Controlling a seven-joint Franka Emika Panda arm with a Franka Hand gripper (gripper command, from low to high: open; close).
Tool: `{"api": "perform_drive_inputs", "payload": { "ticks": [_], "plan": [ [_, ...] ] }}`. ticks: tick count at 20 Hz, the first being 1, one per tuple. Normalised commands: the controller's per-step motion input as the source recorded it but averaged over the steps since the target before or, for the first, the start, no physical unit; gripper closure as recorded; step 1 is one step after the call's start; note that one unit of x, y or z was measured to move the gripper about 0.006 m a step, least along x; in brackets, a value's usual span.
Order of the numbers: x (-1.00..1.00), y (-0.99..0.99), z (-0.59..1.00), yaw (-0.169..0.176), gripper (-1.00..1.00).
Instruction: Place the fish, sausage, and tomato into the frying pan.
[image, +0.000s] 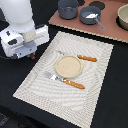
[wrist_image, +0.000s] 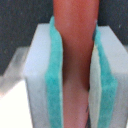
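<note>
In the wrist view my gripper (wrist_image: 76, 92) is shut on the sausage (wrist_image: 75, 45), a red-brown rod held between the teal pads (wrist_image: 52, 75). In the exterior view the gripper (image: 31, 54) hangs at the mat's far left edge, with a small red-brown end (image: 32, 56) showing under it. The frying pan (image: 84, 13) stands at the back on the brown board, its handle pointing to the exterior view's right. The white fish (image: 90, 16) lies in it. The tomato is not in view.
A grey pot (image: 67, 8) and a black lid (image: 97, 4) stand beside the pan, a tan bowl (image: 123, 17) at the far right. On the striped mat (image: 35, 85) are a tan plate (image: 68, 66), a knife (image: 83, 58) and a fork (image: 67, 81).
</note>
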Motion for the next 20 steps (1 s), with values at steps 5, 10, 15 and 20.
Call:
{"api": "perform_drive_inputs", "payload": {
  "ticks": [5, 10, 15, 20],
  "plan": [
    [0.82, 0.43, 1.00, 0.016, 1.00],
    [1.00, 0.56, 1.00, 0.004, 1.00],
    [1.00, 0.62, 1.00, 0.000, 1.00],
    [1.00, 0.63, 1.00, 0.000, 1.00]
  ]
}}
